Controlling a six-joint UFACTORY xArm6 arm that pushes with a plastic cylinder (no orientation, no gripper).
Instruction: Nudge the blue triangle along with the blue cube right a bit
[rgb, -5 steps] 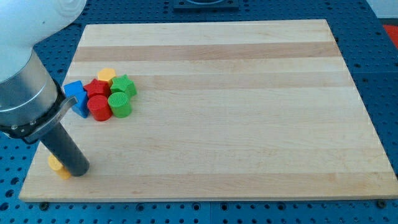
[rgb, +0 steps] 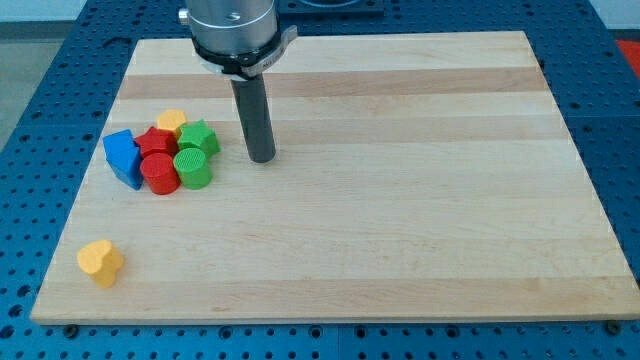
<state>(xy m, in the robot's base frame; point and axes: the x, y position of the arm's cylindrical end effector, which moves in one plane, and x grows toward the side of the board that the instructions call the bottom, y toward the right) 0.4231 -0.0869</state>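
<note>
Surface (rgb: 400, 220): I am working over a pale wooden board; the cluster is sitting near the view's left edge.
Cluster: a blue triangle (rgb: 124, 157), with a blue cube just behind it, is lying at the cluster's left end, touching a red cylinder (rgb: 159, 172); a second red block (rgb: 155, 142), a green cylinder (rgb: 192, 167), a green star (rgb: 199, 136) and a yellow block (rgb: 171, 122) are packing in on its right.
Stray: a yellow heart (rgb: 100, 262) is lying well apart, toward the view's bottom left.
My tip (rgb: 261, 157): it is resting just right of the greens, touching nothing.
Hand: there is none; the rod is holding nothing.
Step, my judgement: I am on the wrong side. I should be circling round to the blues' left, then pushing rightward briefly, expecting the neighbours to shift too.
</note>
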